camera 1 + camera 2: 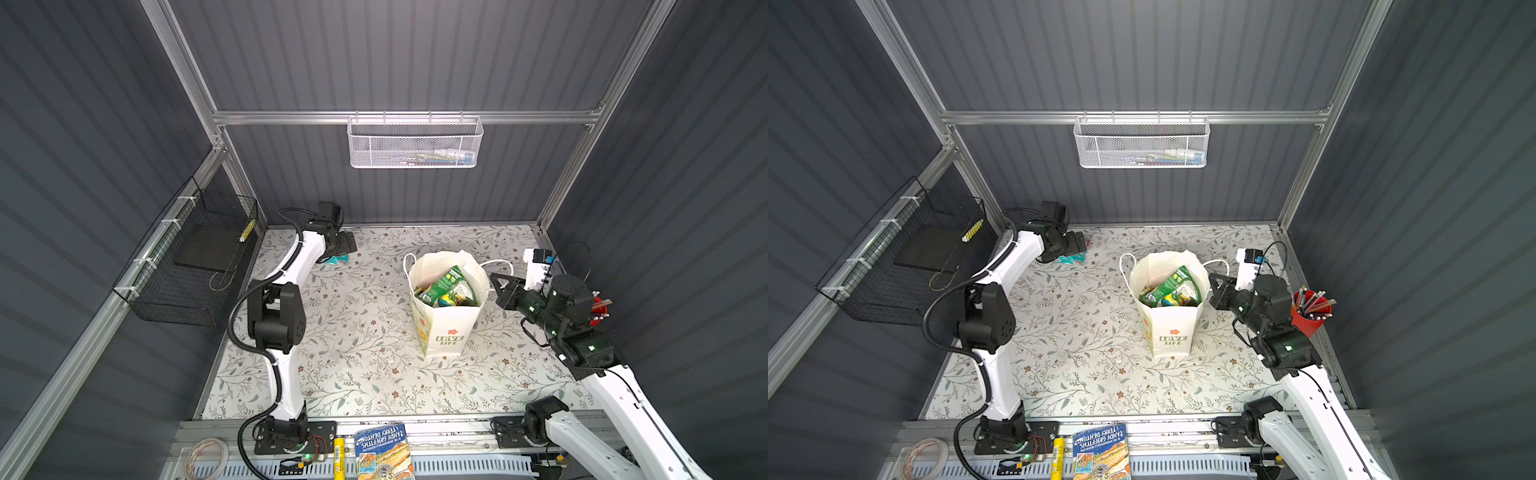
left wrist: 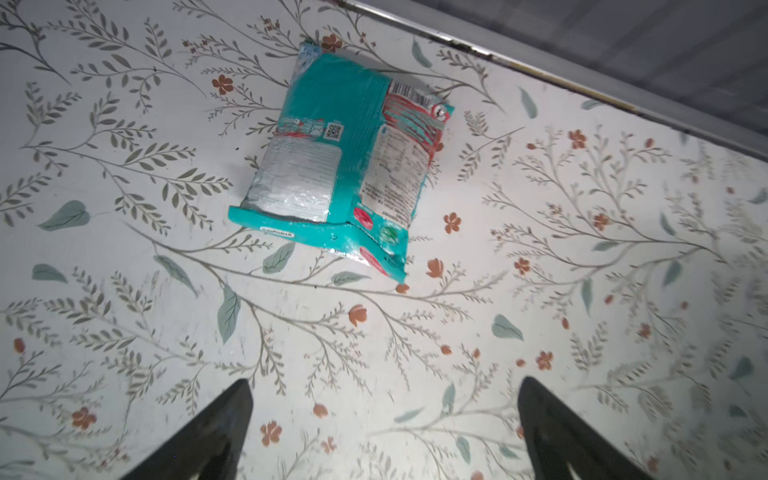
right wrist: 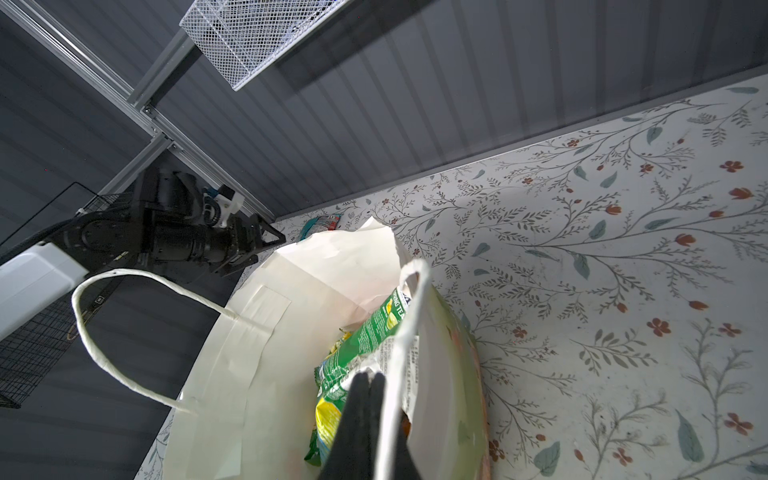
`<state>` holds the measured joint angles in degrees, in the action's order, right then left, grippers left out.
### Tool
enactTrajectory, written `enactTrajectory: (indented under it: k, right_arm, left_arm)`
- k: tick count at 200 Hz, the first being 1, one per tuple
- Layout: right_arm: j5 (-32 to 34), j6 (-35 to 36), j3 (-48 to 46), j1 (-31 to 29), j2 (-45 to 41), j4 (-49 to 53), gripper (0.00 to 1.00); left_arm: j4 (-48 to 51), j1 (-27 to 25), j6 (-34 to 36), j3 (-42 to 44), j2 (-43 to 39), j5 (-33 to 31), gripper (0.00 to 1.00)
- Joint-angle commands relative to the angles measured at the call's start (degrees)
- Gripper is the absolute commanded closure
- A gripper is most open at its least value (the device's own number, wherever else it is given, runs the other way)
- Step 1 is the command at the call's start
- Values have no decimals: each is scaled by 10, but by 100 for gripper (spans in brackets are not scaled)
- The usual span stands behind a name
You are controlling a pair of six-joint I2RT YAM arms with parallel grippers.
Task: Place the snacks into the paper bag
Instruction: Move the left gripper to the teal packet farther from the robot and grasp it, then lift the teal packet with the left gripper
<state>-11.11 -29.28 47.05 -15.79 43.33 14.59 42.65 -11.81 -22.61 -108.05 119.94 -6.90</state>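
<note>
The white paper bag (image 1: 446,332) (image 1: 1170,332) (image 3: 270,332) stands upright right of the table's middle, its mouth open. Several snacks fill it, with a green packet (image 1: 442,284) (image 1: 1170,284) (image 3: 365,336) on top. One teal-and-white snack packet (image 2: 340,166) (image 1: 337,259) (image 1: 1071,258) lies flat near the back wall. My left gripper (image 2: 384,382) (image 1: 347,244) (image 1: 1077,243) hovers beside it, open and empty. My right gripper (image 3: 370,376) (image 1: 494,279) (image 1: 1212,279) is at the bag's right rim. It is shut, and a white cord handle (image 3: 409,316) lies across its fingers.
A red cup of pens (image 1: 1308,311) stands at the right edge behind my right arm. A blue book (image 1: 384,451) lies on the front rail. A black wire basket (image 1: 187,266) hangs on the left wall, a white mesh one (image 1: 415,143) on the back wall.
</note>
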Motion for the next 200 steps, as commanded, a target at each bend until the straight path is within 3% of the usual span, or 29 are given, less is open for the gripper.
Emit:
enactTrajectory:
  k: [1, 132, 200]
  right_arm:
    - [7, 11, 0, 2, -3, -10, 100]
    - [12, 14, 0, 2, 1, -9, 100]
    - [14, 16, 0, 2, 0, -8, 100]
  left_arm:
    - [25, 0, 30, -62, 42, -5, 0]
    - [27, 0, 51, -173, 216, -46, 5]
    - [19, 0, 19, -179, 246, -77, 22]
